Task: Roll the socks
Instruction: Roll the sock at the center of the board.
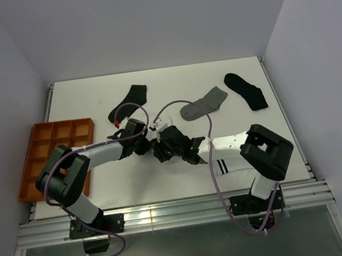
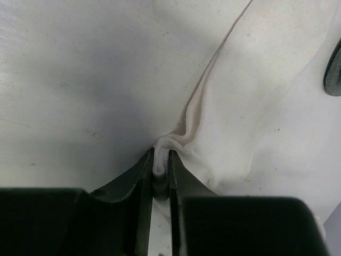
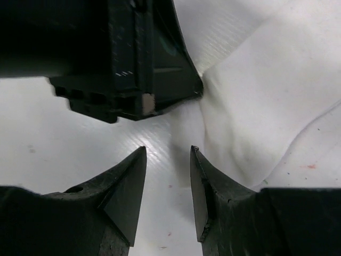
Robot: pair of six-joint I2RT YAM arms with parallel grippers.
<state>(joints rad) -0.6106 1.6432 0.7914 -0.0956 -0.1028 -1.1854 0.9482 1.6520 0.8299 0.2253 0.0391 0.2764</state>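
Observation:
My left gripper (image 2: 161, 160) is shut on a pinched fold of a white sock (image 2: 256, 106), which spreads flat on the table to the right of the jaws. My right gripper (image 3: 168, 152) stands open just in front of the left gripper's fingers (image 3: 160, 80), with part of the same white sock (image 3: 266, 106) between its tips, beside its right finger. From above, both grippers meet mid-table (image 1: 158, 149) and hide most of that sock. A white cuff with two black stripes (image 1: 223, 166) shows under the right arm. A grey sock (image 1: 204, 104) lies flat further back.
Two black socks lie at the back, one left of centre (image 1: 130, 102) and one to the right (image 1: 246, 90). An orange compartment tray (image 1: 38, 156) sits at the table's left edge. Walls close in the table on three sides.

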